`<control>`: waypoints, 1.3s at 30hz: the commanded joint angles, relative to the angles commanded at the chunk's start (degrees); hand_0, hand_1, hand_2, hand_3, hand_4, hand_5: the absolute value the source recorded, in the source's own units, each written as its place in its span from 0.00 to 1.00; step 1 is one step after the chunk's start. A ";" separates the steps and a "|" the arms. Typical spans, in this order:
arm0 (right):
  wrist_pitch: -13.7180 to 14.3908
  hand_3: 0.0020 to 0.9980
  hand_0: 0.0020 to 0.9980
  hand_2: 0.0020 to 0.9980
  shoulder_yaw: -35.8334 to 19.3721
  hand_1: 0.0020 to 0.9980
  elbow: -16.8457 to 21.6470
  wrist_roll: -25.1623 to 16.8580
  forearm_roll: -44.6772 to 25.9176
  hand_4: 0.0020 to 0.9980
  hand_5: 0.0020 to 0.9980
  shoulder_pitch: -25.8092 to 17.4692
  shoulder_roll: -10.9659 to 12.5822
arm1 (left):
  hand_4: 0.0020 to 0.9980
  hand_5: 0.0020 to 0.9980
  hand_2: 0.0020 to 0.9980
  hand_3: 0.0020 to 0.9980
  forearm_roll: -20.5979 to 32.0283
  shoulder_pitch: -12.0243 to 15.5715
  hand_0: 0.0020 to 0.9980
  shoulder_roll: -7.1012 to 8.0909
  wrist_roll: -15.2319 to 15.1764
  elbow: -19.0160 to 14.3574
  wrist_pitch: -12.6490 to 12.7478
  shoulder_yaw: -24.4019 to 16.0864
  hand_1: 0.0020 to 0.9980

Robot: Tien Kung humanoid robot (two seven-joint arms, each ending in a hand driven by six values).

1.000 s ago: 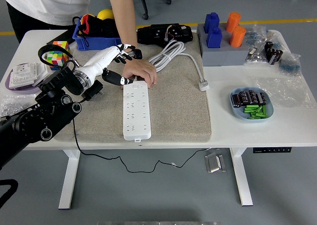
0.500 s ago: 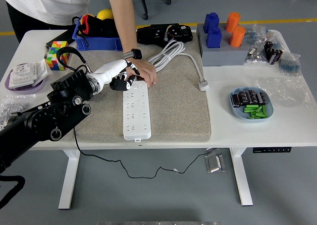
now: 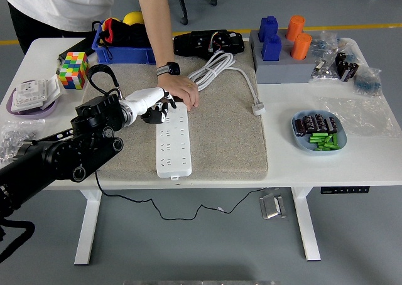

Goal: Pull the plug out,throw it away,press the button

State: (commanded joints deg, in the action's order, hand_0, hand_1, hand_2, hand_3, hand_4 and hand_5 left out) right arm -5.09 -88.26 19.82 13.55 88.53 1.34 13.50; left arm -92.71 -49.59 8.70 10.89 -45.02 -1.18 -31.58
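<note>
- the left robot hand (image 3: 154,107) reaches in from the left and sits right at the top left corner of the white power strip (image 3: 173,139), fingers curled down against it. can't tell whether they're actually pinching anything there
- honestly can't make out a plug in the strip, the robot hand covers that corner
- the strip lies lengthwise on a beige mat (image 3: 223,131) in the middle of the white desk (image 3: 326,166)
- a person's hand (image 3: 182,90) rests on the far end of the strip, touching it, with a black watch on the wrist
- a coiled grey cable (image 3: 217,68) lies on the mat just right of that hand
- rubik's cube (image 3: 73,69) far left, blue tray of small black and green parts (image 3: 319,132) off to the right
</note>
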 joint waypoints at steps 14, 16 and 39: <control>-0.01 0.71 0.77 0.72 -0.09 0.73 0.00 0.00 0.06 0.89 0.66 0.05 0.07 | 0.00 0.00 0.08 0.72 1.77 -1.30 0.07 -0.97 -0.53 3.16 0.53 2.35 0.05; -0.01 0.71 0.77 0.72 -0.06 0.73 0.02 0.00 0.03 0.89 0.66 0.06 0.07 | 0.00 0.00 0.08 0.73 2.25 -1.44 0.06 -1.08 -0.55 3.69 0.42 2.74 0.04; 0.02 0.71 0.77 0.72 -0.13 0.73 0.01 -0.02 0.01 0.89 0.66 0.11 0.07 | 0.00 0.00 0.08 0.72 4.92 -1.97 0.06 -1.30 -0.83 5.44 0.41 5.13 0.04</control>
State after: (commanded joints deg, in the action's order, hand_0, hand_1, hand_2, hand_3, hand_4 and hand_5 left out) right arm -5.07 -88.39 19.83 13.53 88.55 1.45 13.57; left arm -87.79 -51.56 7.40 10.06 -39.58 -0.78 -26.45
